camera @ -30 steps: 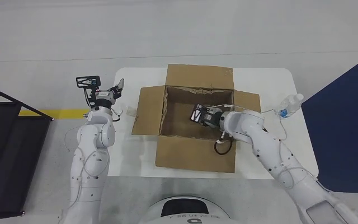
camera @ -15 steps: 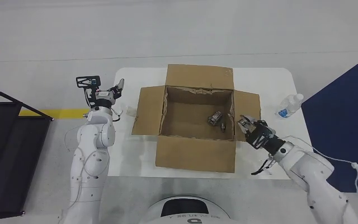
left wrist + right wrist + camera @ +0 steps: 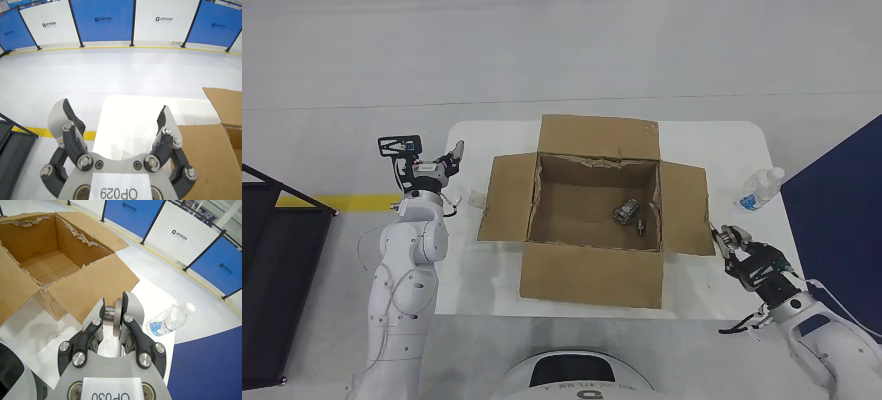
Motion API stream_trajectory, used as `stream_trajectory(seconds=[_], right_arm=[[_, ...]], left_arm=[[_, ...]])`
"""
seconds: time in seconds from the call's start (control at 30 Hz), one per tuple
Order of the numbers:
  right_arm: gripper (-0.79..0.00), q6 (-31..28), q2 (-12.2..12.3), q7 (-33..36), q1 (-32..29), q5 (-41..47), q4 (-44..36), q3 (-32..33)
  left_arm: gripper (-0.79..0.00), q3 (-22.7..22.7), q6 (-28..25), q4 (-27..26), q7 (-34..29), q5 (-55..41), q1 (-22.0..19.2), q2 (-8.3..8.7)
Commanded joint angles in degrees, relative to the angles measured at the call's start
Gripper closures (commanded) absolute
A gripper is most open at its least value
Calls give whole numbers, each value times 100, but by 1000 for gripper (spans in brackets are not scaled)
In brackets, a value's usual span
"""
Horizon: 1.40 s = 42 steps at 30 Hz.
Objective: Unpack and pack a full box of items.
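1. Top view: the cardboard box [image 3: 592, 280] stands open in the middle of the table [image 3: 482, 290], with a small metal piece [image 3: 628, 213] on its floor. The right gripper [image 3: 729, 240] hovers just beside the box's right flap.
2. Left wrist view: the left gripper [image 3: 115, 108] is spread wide and holds nothing, near the table's left edge.
3. Right wrist view: the right gripper clamps a flanged metal part [image 3: 110, 313], with a water bottle [image 3: 168, 321] standing nearby.

The brown cardboard box [image 3: 592, 275] stands mid-table with all four flaps folded out and its inner rims torn. A small grey metal part [image 3: 627, 212] lies on its floor near the right wall. A flanged steel cylinder [image 3: 111, 313] sits clamped in the right gripper [image 3: 114, 297], beside the right flap. A clear water bottle [image 3: 760, 188] stands upright at the table's right edge.
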Motion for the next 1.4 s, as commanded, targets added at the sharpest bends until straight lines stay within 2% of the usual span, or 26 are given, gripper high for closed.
stream_trajectory(seconds=[0.0, 0.2, 0.37, 0.67, 0.8, 0.97, 1.37], right_arm=[[0, 0, 0, 0, 0, 0, 0, 0], [0, 61, -18, 285, 191, 193, 257, -31], [0, 443, -42, 1224, 730, 395, 831, -98], [0, 817, -92, 2243, 1733, 451, 1867, -584], [0, 948, -117, 2379, 2049, 421, 2353, -711], [0, 789, -123, 2477, 2325, 538, 2781, -683], [0, 463, -146, 2817, 2819, 450, 3249, -890]], left_arm=[[-785, 0, 0, 0, 0, 0, 0, 0], [-785, 0, 0, 0, 0, 0, 0, 0], [-785, 0, 0, 0, 0, 0, 0, 0], [-785, 0, 0, 0, 0, 0, 0, 0], [-785, 0, 0, 0, 0, 0, 0, 0], [-785, 0, 0, 0, 0, 0, 0, 0], [-785, 0, 0, 0, 0, 0, 0, 0]])
